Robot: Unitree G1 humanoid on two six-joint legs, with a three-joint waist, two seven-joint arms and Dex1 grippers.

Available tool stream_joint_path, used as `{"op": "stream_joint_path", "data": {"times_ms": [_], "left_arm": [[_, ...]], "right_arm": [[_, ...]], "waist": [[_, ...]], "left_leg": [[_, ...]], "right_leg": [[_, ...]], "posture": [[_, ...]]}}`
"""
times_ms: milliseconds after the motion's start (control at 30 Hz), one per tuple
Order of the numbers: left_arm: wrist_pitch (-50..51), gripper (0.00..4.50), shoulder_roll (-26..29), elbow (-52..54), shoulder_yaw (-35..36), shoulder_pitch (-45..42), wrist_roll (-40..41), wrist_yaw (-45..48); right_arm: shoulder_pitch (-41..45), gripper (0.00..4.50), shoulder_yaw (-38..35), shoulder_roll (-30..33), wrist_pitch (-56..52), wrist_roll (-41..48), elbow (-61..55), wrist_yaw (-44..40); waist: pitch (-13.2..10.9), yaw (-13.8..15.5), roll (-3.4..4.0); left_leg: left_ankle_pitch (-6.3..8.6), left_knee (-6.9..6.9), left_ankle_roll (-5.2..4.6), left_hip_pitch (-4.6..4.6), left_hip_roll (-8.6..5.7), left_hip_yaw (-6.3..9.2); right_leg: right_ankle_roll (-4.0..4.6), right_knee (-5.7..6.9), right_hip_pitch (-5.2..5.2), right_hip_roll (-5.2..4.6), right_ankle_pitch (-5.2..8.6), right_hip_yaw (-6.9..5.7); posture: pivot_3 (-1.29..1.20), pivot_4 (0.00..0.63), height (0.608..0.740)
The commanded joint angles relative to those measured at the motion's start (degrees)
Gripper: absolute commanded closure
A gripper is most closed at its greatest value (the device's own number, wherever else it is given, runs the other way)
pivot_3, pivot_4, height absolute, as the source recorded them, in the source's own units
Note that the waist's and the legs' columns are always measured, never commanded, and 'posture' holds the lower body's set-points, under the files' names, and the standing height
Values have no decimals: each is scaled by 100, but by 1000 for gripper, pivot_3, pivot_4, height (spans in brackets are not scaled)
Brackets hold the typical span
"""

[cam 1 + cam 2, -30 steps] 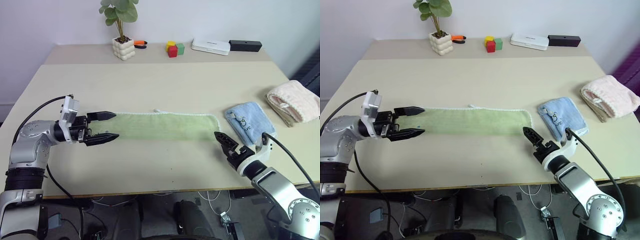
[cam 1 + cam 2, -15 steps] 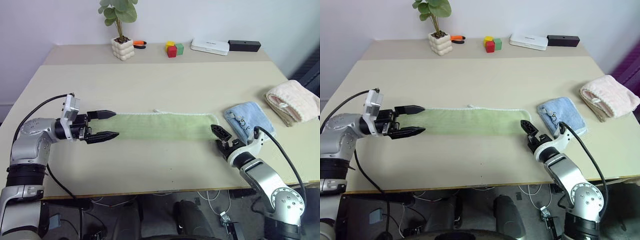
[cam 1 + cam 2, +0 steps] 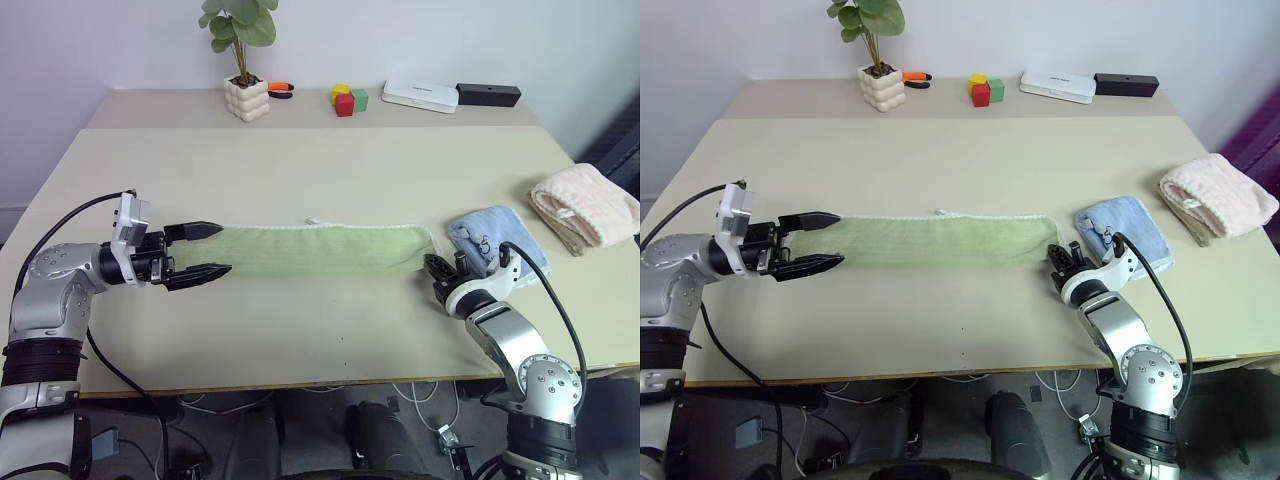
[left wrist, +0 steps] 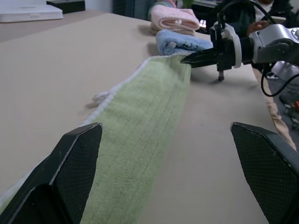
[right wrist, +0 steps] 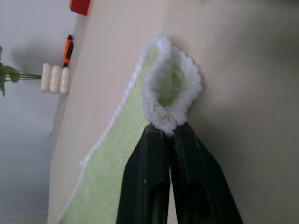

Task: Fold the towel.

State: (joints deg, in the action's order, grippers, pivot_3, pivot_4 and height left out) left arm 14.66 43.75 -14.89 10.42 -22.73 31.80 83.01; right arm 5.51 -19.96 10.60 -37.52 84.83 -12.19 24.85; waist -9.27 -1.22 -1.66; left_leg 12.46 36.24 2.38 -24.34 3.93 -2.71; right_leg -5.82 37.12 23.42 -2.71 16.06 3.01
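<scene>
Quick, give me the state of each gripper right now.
Left gripper: open, empty, at the left end of the towel.
Right gripper: shut on the towel, pinching its white-edged right end.

Left gripper (image 3: 203,251): black fingers spread wide, pointing level across the table.
Right gripper (image 5: 167,130): black fingers pinched together on light green terry towel (image 3: 330,249) corner.
</scene>
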Motion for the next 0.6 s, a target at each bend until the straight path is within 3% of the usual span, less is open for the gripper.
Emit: {"op": "stream_joint_path", "data": {"times_ms": [33, 367, 500, 600], "left_arm": [[-75, 0, 0, 140, 155, -41, 77, -68], [-143, 0, 77, -153, 299, -200, 80, -155], [-176, 0, 139, -252, 415, -270, 70, -166], [-178, 0, 129, -234, 434, -254, 68, -198]], "right_arm": [[13, 4454, 68, 291, -164, -298, -93, -217], [909, 4454, -112, 1711, -694, -701, 126, -1270], [1217, 4454, 835, 2350, -916, -1758, -461, -2311], [1410, 4454, 1381, 2465, -893, -2291, -803, -2902]], "waist": [[0, 4, 1], [-8, 16, 13], [-9, 16, 13], [-10, 1, 15]], "left_leg": [[0, 0, 0, 0, 0, 0], [0, -6, 0, -4, -3, -4], [1, -11, -1, -7, -3, -3], [1, -10, -2, -7, -1, -4]], "right_leg": [[0, 0, 0, 0, 0, 0], [-1, 0, 9, 1, 0, 1], [-3, 1, 14, 3, -1, -1], [-3, 2, 19, 5, -1, 1]], "posture": [[0, 150, 740], [0, 150, 740], [0, 150, 740], [0, 150, 740]]}}
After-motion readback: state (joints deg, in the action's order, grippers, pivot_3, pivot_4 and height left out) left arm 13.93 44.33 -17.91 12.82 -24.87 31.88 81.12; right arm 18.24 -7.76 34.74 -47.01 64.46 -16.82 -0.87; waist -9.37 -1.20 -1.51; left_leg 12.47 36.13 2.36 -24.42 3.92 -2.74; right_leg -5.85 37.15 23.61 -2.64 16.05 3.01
